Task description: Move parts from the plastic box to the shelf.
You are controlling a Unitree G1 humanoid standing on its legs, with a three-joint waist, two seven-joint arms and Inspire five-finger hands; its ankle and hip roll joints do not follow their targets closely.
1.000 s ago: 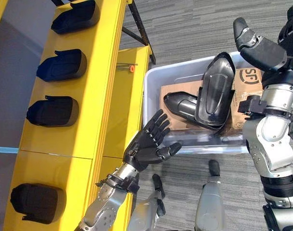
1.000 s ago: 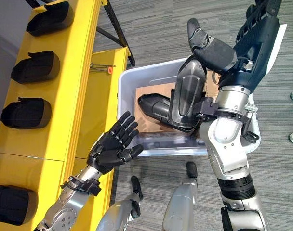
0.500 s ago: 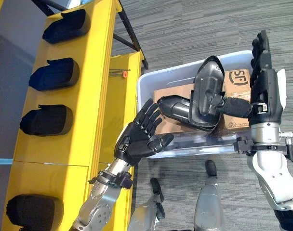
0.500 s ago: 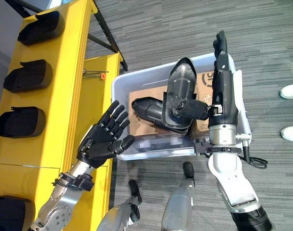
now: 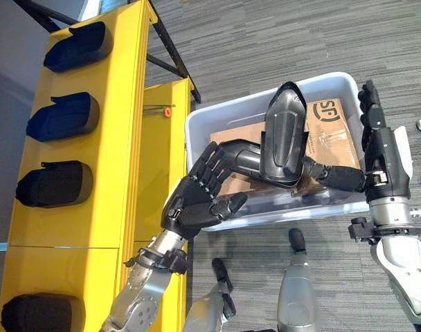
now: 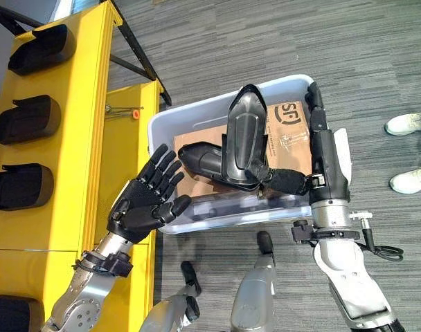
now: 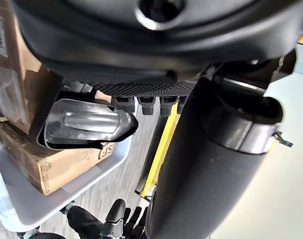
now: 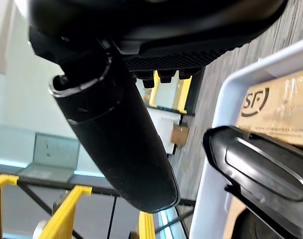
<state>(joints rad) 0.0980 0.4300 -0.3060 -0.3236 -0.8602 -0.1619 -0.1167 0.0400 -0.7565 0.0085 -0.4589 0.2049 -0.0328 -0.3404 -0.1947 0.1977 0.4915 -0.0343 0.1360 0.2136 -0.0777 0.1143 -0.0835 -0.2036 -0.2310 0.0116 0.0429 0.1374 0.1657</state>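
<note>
A grey plastic box (image 5: 231, 105) on the floor holds two black shell-shaped parts on cardboard (image 5: 335, 131). One part (image 5: 283, 135) lies pointing away from me, the other (image 5: 235, 153) lies flat to its left. My right hand (image 5: 380, 155) stands at the box's right side, fingers straight and pointing away from me. Its thumb (image 5: 335, 178) stretches sideways to the first part's near end. My left hand (image 5: 203, 197) hovers open, fingers spread, over the box's front left corner, touching nothing. The yellow shelf (image 5: 120, 138) on the left carries several black parts (image 5: 61, 116).
A small orange-tipped tool (image 5: 162, 109) lies on the shelf's lower ledge beside the box. A person's white shoes (image 6: 408, 123) stand on the grey carpet to the right of the box. Black shelf legs (image 5: 169, 62) slant behind the box.
My right hand came down from above the box to its right side, turned fingers-forward, and its thumb now reaches one part's near end. The camera shifted. My left hand stays open.
</note>
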